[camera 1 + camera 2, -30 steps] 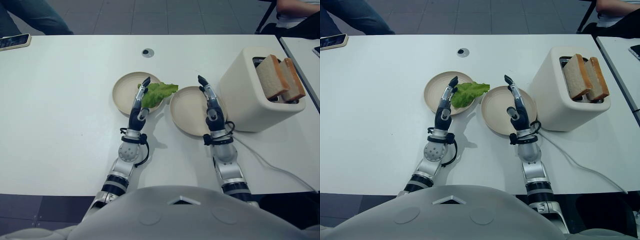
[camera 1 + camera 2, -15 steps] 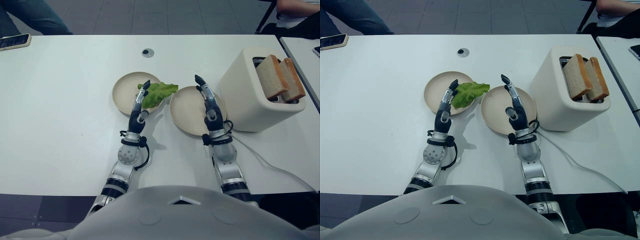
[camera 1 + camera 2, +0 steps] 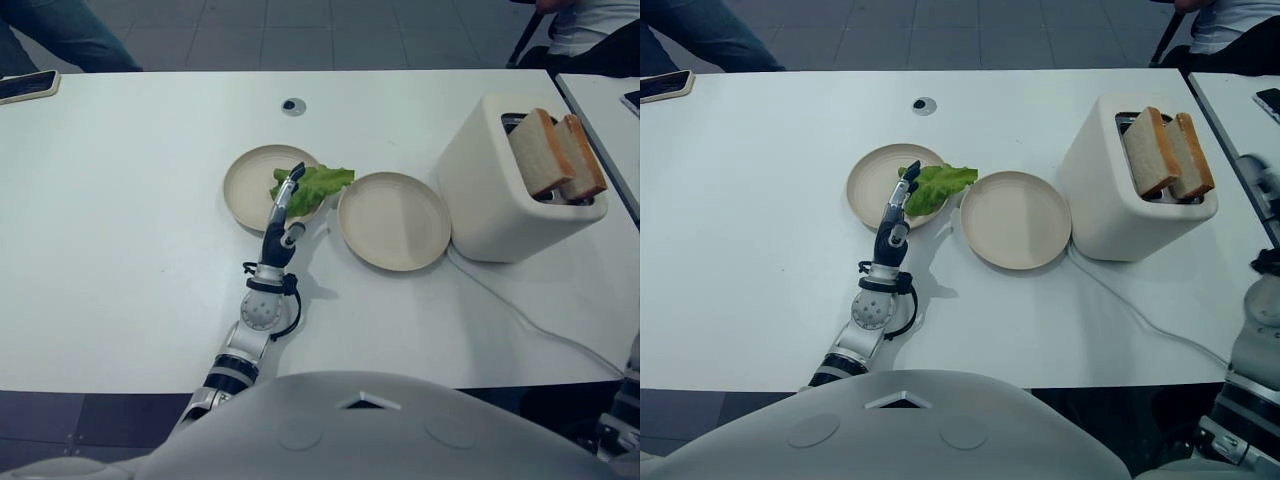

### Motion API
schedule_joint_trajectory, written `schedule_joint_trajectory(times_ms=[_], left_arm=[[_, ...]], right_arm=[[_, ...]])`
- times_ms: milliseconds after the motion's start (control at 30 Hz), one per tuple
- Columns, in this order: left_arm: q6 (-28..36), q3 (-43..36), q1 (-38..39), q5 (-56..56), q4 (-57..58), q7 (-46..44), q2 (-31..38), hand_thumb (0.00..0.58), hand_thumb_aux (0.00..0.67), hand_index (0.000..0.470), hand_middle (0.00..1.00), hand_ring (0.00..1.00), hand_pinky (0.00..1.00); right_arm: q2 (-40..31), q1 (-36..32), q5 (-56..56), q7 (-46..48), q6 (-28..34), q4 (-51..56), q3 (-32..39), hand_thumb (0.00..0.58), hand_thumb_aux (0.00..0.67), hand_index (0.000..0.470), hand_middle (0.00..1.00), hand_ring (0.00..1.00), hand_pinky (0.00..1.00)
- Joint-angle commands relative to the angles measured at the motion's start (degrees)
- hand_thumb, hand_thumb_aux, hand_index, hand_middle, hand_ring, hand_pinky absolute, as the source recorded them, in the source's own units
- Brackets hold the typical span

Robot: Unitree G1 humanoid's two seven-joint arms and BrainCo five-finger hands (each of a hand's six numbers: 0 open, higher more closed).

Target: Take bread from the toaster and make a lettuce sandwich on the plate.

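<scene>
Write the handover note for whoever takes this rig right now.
Left hand open, over the near edge of the left plate, beside the lettuce.
Right hand to the right of the toaster, state unclear.
Both bread slices stand in the toaster; lettuce lies on the left plate's right rim; right plate bare.
Done: nothing. Left: pull bread, stack bread, lettuce, bread on a plate.

My right hand (image 3: 1259,190) is cut off by the picture's right edge, so I can't judge its grasp. The lower parts of the bread slices (image 3: 543,150) are hidden inside the toaster (image 3: 490,205), and my left hand (image 3: 281,222) covers part of the lettuce (image 3: 322,184).
</scene>
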Motion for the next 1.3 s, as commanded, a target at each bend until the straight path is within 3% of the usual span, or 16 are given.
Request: schedule_joint_trajectory(times_ms=[33,167,200,233,267,300,333,367,700,833,900,967,1033,1100,1200,1300], left_arm=[[0.24,-0.42,-0.49,0.24,0.26,-0.05,-0.64,0.0,0.0,0.0,0.0,0.0,0.0],[0.13,-0.4,-0.25,0.1,-0.28,-0.11,-0.48,0.0,0.0,0.0,0.0,0.0,0.0],[0.11,-0.4,-0.21,0.08,-0.38,-0.12,-0.47,0.0,0.0,0.0,0.0,0.0,0.0],[0.08,-0.39,-0.19,0.07,-0.44,-0.13,-0.46,0.0,0.0,0.0,0.0,0.0,0.0],[0.05,-0.44,-0.18,0.05,-0.48,-0.18,-0.47,0.0,0.0,0.0,0.0,0.0,0.0],[0.06,-0.46,-0.06,0.05,-0.65,-0.18,-0.47,0.0,0.0,0.0,0.0,0.0,0.0],[0.06,-0.48,0.1,0.02,-0.86,-0.23,-0.47,0.0,0.0,0.0,0.0,0.0,0.0],[0.09,-0.52,0.28,-0.03,-1.12,-0.32,-0.44,0.0,0.0,0.0,0.0,0.0,0.0],[0.45,-0.4,1.45,-0.11,-2.48,-0.66,-0.22,0.0,0.0,0.0,0.0,0.0,0.0],[0.34,-0.19,2.11,0.02,-2.62,-0.48,-0.09,0.0,0.0,0.0,0.0,0.0,0.0],[0.37,-0.16,2.28,0.01,-2.69,-0.49,-0.09,0.0,0.0,0.0,0.0,0.0,0.0],[0.36,-0.1,2.31,0.08,-2.71,-0.43,-0.12,0.0,0.0,0.0,0.0,0.0,0.0],[0.3,0.26,2.0,0.32,-2.83,-0.08,-0.05,0.0,0.0,0.0,0.0,0.0,0.0],[0.56,1.32,1.55,0.71,-3.36,0.74,0.4,0.0,0.0,0.0,0.0,0.0,0.0],[1.23,3.23,1.34,4.0,-4.08,3.24,1.9,0.0,0.0,0.0,0.0,0.0,0.0],[1.7,4.63,0.72,6.22,-4.09,4.85,3.55,0.0,0.0,0.0,0.0,0.0,0.0]], right_arm=[[-2.5,1.11,-3.45,1.83,3.67,4.08,4.65,0.0,0.0,0.0,0.0,0.0,0.0],[-5.42,-0.77,-3.68,1.8,8.46,7.28,5.5,0.0,0.0,0.0,0.0,0.0,0.0],[-6.34,-1.09,-3.76,1.77,9.16,7.6,5.94,0.363,0.26,0.182,0.0,0.0,0.0],[-7.03,-1.16,-3.87,1.5,9.61,7.6,6.27,0.545,0.504,0.354,0.0,0.0,0.0],[-7.52,-0.94,-3.86,1.2,9.82,7.47,6.41,0.58,0.67,0.47,0.05,0.05,0.05],[-7.93,-0.7,-3.81,0.92,9.74,7.22,6.61,0.58,0.67,0.47,0.35,0.35,0.35],[-8.13,-0.36,-3.83,0.25,9.53,6.46,6.69,0.58,0.67,0.47,0.8,0.8,0.8],[-8.35,-0.01,-3.82,-0.58,9.07,5.35,6.8,0.58,0.67,0.47,1.0,1.0,1.0],[-2.51,-3.32,-2.12,-15.51,3.91,-5.84,7.33,0.58,0.67,0.47,1.0,1.0,1.0],[1.82,-3.78,2.12,-26.46,-4.93,-18.5,2.21,0.58,0.67,0.47,1.0,1.0,1.0],[3.07,-4.27,9.01,-23.98,-9.92,-23.78,5.4,0.58,0.67,0.47,1.0,1.0,1.0],[4.38,-5.33,21.83,-16.83,-12.61,-24.4,13.44,0.58,0.67,0.47,1.0,1.0,1.0],[6.86,-5.87,33.67,-7.85,-11.64,-20.73,23.12,0.58,0.67,0.47,1.0,1.0,1.0],[9.88,-7.32,40.01,1.41,-8.66,-9.01,30.27,0.58,0.67,0.47,1.0,1.0,1.0],[10.06,-11.18,39.42,8.86,-7.33,9.12,33.89,0.58,0.67,0.47,1.0,1.0,1.0],[9.1,-11.78,36.73,11.06,-8.87,17.08,34.51,0.58,0.67,0.47,1.0,1.0,1.0]])
